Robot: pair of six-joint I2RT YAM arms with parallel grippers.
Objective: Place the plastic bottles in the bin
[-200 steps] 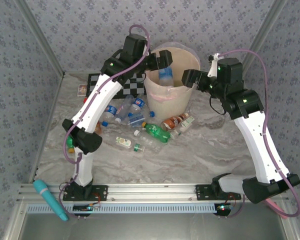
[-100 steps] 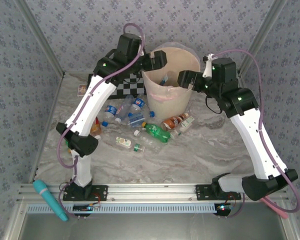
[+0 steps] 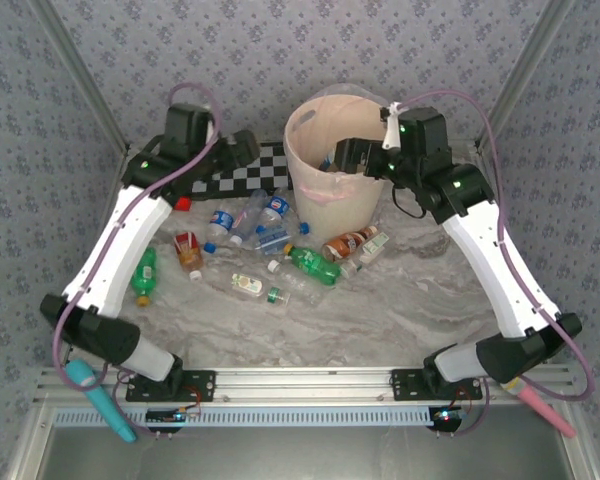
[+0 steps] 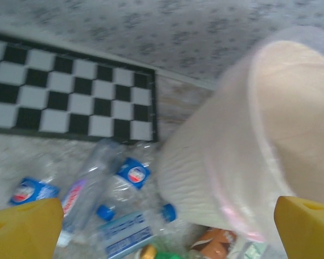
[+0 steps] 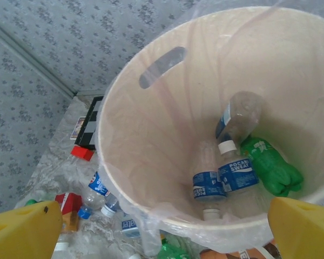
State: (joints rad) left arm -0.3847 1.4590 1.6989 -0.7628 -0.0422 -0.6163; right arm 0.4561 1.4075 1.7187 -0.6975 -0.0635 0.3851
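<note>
Cream bin point(image 5: 151, 135) lies under right end effector point(image 5: 163, 229) — bottles point(image 5: 232, 174) inside.

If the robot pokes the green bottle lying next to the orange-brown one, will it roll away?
Probably a bit: the green bottle is round and lies on its side, though the orange-brown bottle beside it may stop it. It looks like thin plastic, so likely light and squashy.
</note>
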